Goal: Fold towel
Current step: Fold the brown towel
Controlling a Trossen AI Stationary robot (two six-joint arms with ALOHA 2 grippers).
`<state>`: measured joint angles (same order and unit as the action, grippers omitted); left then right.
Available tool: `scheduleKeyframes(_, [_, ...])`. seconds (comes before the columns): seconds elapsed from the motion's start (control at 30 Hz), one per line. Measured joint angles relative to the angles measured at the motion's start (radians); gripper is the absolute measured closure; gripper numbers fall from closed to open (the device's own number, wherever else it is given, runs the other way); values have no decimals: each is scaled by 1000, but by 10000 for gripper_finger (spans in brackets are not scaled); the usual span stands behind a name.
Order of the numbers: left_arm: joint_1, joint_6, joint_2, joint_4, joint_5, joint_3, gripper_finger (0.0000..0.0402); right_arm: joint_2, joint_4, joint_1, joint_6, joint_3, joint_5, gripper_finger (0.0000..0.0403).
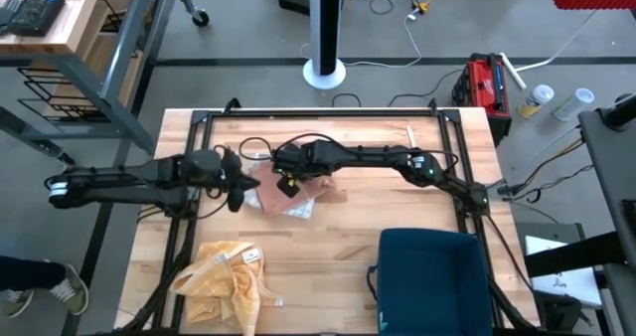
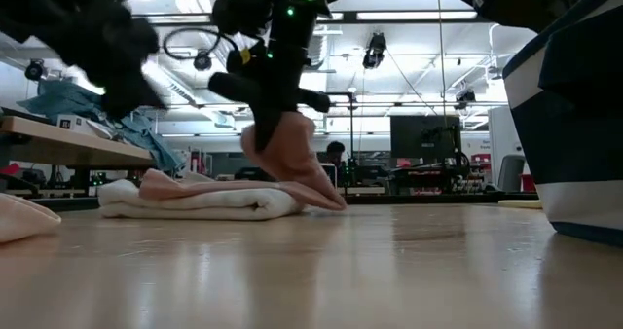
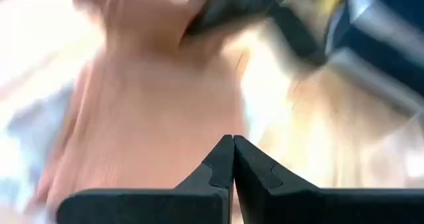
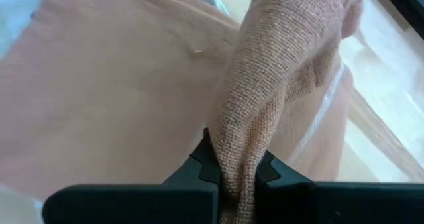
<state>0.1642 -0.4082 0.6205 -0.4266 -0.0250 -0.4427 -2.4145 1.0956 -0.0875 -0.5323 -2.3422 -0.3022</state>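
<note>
A salmon-pink towel (image 1: 316, 189) lies at the table's middle, partly over a folded white towel (image 2: 195, 201). My right gripper (image 1: 288, 174) reaches in from the table's right and is shut on the pink towel, one part of which is raised (image 2: 282, 139). My left gripper (image 1: 238, 193) stands just left of the pile, above the white towel, and is shut (image 3: 233, 148) with nothing between its fingers. In its wrist view the pink towel (image 3: 152, 98) lies right ahead. My right gripper pinches a bunched fold of the pink towel (image 4: 244, 134) between its two fingers, more than one layer thick. The fingers slant down from the table's right side. The held part is lifted, and the cloth slopes down from it to a corner on the table (image 2: 326, 201).
A crumpled yellow towel (image 1: 224, 276) lies near the table's front left. A dark blue bin (image 1: 432, 276) stands at the front right. A black frame (image 1: 318, 114) runs round the work area. Bare wood lies between the pile and the front edge.
</note>
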Motion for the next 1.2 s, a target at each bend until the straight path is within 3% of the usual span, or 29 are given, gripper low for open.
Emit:
scheduleKeyframes(0.1, [0,-56,19,-127,12,16,401,2,-54,5,8,-3,42,393])
scheduleKeyframes(0.27, [0,-143,88,-187,42,64,401,2,-83,7,10,-3,46,393])
scheduleKeyframes(0.47, [0,-208,223,-154,51,80,401,2,-92,9,21,-4,48,393])
scheduleKeyframes(0.83, [0,-149,442,80,78,80,402,2,-196,33,46,0,93,393])
scheduleKeyframes(1.2, [-4,-148,440,87,69,79,402,-17,-256,31,38,15,117,393])
